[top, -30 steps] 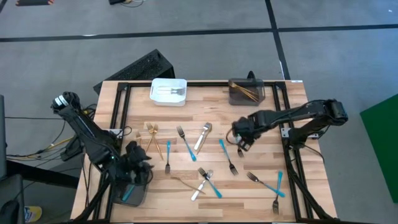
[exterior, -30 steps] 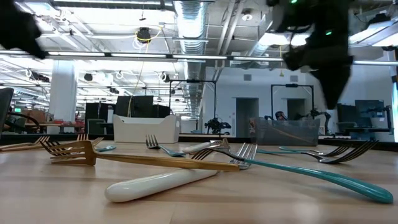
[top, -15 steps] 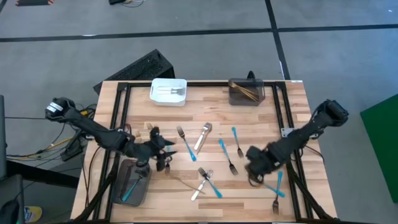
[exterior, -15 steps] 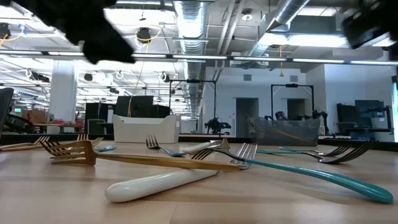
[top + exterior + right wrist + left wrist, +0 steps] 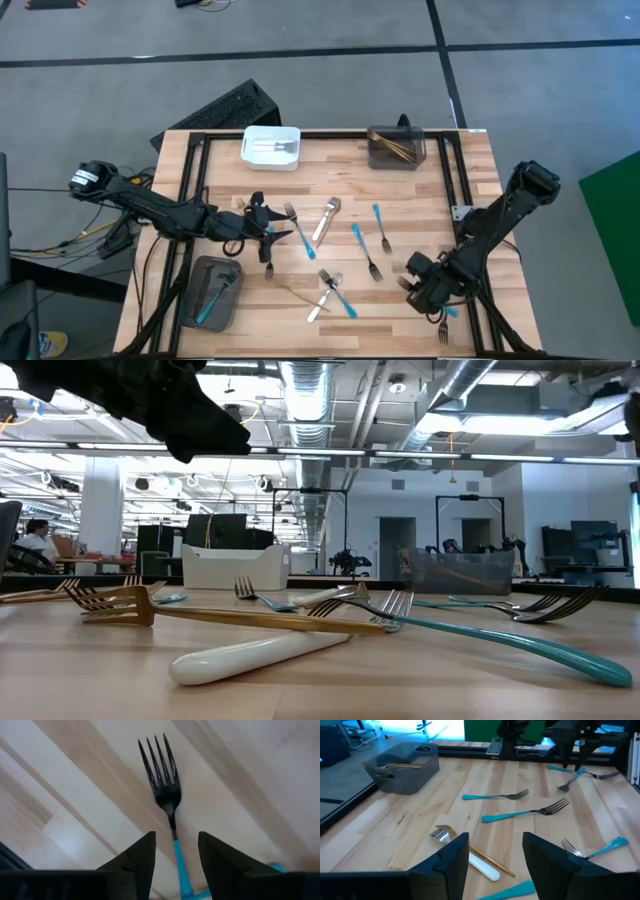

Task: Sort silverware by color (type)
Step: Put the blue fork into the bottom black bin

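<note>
Forks and other pieces with blue, gold and pale handles lie flat and scattered on the wooden table (image 5: 480, 200). My left gripper (image 5: 268, 235) (image 5: 495, 852) is open above the table's middle left, beside a blue-handled fork (image 5: 301, 236). My right gripper (image 5: 420, 287) (image 5: 176, 850) is open low over the near right part. Its fingers stand on either side of the blue handle (image 5: 179, 862) of a dark-tined fork (image 5: 164, 780) without touching it.
A white bin (image 5: 271, 147) and a dark grey bin (image 5: 397, 150) holding gold pieces stand at the far edge. Another dark grey bin (image 5: 212, 292) at the near left holds a blue-handled fork (image 5: 213, 300). A gold fork (image 5: 130, 605), a pale handle (image 5: 260, 655) and a teal fork (image 5: 500, 640) lie crossed.
My left gripper has risen from the near-left bin, where a blue-handled fork now lies, and swung right toward the table's middle. My right gripper has moved from the centre right toward the near edge and come down over a blue-handled fork. A blue fork shows where it was.
</note>
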Robot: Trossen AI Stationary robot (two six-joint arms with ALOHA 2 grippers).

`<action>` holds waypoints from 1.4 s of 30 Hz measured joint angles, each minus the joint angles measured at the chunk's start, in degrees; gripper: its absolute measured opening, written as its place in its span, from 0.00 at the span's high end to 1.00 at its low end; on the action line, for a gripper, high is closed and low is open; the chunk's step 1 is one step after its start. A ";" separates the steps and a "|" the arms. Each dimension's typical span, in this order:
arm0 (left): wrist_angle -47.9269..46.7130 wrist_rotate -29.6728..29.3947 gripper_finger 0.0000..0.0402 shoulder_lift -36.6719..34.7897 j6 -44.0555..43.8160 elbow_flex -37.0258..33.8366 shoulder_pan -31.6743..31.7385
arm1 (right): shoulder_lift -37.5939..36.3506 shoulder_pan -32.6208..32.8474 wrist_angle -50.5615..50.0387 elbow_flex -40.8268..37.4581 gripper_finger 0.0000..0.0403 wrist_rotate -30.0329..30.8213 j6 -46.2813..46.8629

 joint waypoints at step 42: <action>-1.66 -1.98 0.57 0.00 -4.10 0.00 -0.02 | -0.37 -12.42 23.40 -15.43 0.95 23.16 -20.04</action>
